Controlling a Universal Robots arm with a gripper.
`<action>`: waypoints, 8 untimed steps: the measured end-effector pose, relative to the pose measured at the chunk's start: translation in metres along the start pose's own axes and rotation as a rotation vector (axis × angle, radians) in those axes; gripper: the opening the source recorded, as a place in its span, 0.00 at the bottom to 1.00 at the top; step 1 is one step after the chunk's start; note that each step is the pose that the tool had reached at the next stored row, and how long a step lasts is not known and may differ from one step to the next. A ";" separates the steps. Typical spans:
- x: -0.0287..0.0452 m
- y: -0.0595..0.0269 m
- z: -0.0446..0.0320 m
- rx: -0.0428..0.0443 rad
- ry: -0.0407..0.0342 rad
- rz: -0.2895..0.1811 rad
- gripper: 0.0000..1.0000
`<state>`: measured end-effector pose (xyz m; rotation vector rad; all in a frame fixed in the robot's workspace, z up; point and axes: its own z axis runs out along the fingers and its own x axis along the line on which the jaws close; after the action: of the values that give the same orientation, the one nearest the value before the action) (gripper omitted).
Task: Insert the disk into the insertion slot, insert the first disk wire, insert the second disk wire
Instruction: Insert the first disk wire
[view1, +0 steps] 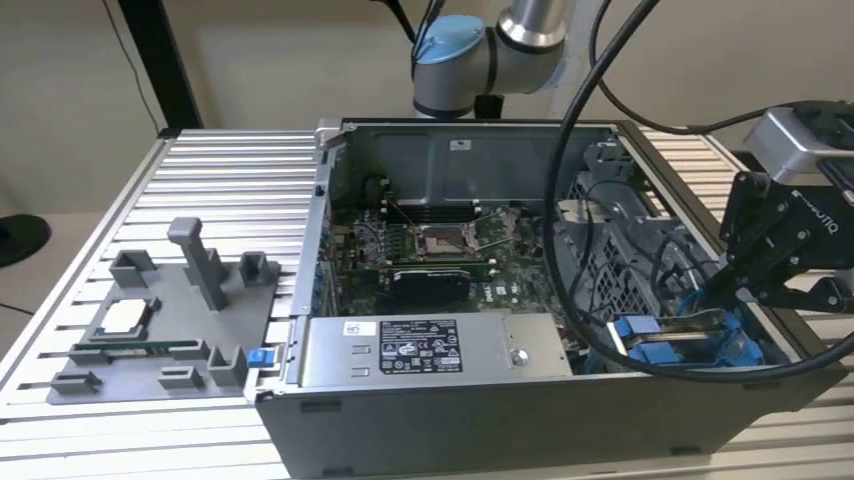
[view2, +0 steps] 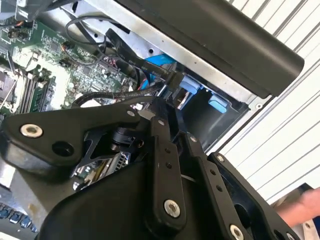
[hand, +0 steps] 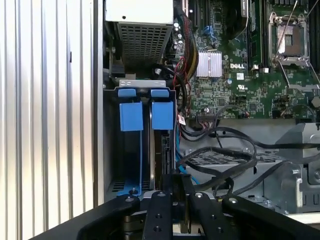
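Gripper (hand: 176, 186) just beside insertion slot (hand: 131, 117), disk (hand: 158, 155) seemingly edge-on inside

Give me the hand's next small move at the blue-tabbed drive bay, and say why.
Probably a short, slow shift to line up the held cable connector with the end of the disk. In the first wrist view the hand sits at that bay's lower right edge, beside the end of what looks like the disk seen edge-on, and black cables crowd close beside it.

Silver arm (view1: 534, 25) with pale blue joint caps (view1: 447, 40), looped black cables (view1: 574, 200), matte black screw-studded gripper (hand: 175, 182)
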<state>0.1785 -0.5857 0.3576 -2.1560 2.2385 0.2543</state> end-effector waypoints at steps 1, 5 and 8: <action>0.0001 -0.0001 0.0000 0.0000 -0.0001 0.000 0.00; 0.0001 -0.0003 0.0001 -0.0002 -0.0001 0.000 0.00; 0.0001 -0.0003 0.0003 -0.0039 0.0003 0.000 0.00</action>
<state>0.1788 -0.5858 0.3572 -2.1576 2.2405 0.2586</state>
